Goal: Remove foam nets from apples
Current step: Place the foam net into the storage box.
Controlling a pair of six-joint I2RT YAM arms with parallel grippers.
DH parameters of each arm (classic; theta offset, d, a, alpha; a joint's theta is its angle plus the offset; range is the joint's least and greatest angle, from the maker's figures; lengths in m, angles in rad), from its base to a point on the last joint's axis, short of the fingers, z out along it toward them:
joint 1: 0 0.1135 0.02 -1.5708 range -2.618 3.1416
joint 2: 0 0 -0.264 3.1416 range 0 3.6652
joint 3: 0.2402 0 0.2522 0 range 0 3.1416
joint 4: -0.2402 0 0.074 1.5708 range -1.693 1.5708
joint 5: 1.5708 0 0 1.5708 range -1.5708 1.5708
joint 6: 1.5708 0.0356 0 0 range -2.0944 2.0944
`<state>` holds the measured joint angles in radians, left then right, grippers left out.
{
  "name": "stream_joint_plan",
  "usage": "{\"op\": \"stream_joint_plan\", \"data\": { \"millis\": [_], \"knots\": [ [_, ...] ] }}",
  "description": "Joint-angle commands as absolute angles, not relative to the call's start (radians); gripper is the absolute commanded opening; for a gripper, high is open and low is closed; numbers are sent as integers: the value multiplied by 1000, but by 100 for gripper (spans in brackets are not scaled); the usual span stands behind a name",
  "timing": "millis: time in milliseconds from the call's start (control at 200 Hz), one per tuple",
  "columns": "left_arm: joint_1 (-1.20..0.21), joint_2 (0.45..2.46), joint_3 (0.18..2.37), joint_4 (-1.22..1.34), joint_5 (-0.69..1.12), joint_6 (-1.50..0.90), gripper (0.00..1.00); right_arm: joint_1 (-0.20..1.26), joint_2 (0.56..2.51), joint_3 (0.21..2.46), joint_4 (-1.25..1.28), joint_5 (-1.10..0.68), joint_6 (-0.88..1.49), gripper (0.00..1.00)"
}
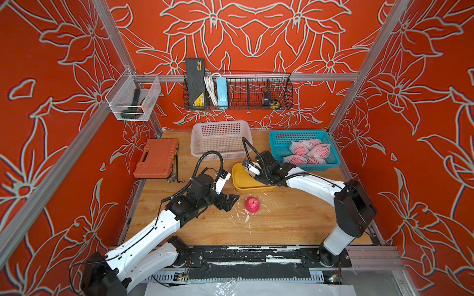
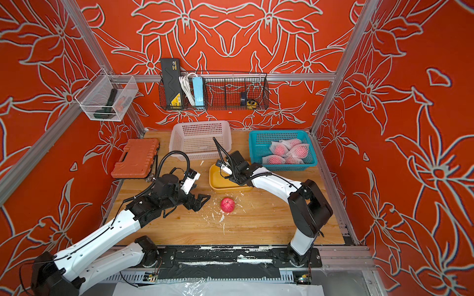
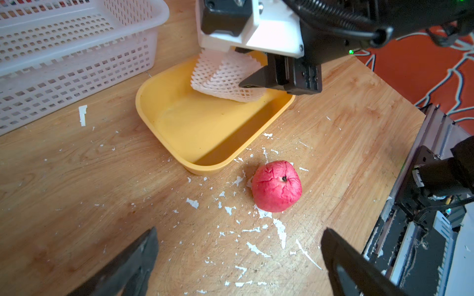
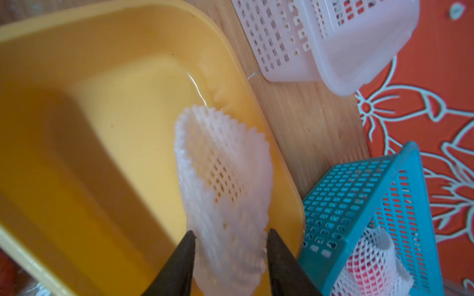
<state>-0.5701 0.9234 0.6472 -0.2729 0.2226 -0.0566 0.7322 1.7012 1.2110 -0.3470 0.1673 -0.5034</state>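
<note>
An orange tool case (image 1: 156,158) lies shut at the far left edge of the wooden counter (image 1: 295,225). Just right of it, nearer the front, the left hand (image 1: 230,202) hovers low over the wood with its fingers spread as wide as they go and nothing between them; it points at the bare apple. At the back stands a white basket (image 1: 220,138) with nothing in it, and in front of that sits a shallow yellow tray (image 1: 242,179).

The one bare apple (image 1: 252,204), pinkish red with its stem dimple up, rests on the counter just in front of the tray, close to the left hand but apart from it. White flakes (image 3: 279,230) lie scattered around it.

The right hand (image 4: 230,233) reaches over the tray with its fingers partly apart. A foam net (image 4: 223,166), flattened and off its fruit, hangs between them above the tray's floor. Its edges reach both fingertips, which pinch it.

At the far right, a teal basket (image 1: 305,134) holds the remaining apples (image 1: 307,152), each wrapped in a white net and heaped together.
</note>
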Motion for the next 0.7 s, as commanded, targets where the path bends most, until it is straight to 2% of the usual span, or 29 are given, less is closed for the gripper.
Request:
{"op": "stream_joint_plan", "data": {
  "millis": [0,130,310,490,696],
  "knots": [
    [-566,956,666,-285,254,-49,98,734,1710,1249,-439,89,-513,52],
    [-566,968,663,-281,291,-36,98,735,1683,1258,-463,24,-509,58],
    [-578,975,652,-272,323,-21,98,735,1616,1272,-485,-35,-468,73],
    [-633,1063,666,-269,350,0,98,704,1500,1307,-567,66,-387,77],
    [-722,1178,680,-228,310,7,98,648,1247,1212,-631,142,-300,98]
  ]
}}
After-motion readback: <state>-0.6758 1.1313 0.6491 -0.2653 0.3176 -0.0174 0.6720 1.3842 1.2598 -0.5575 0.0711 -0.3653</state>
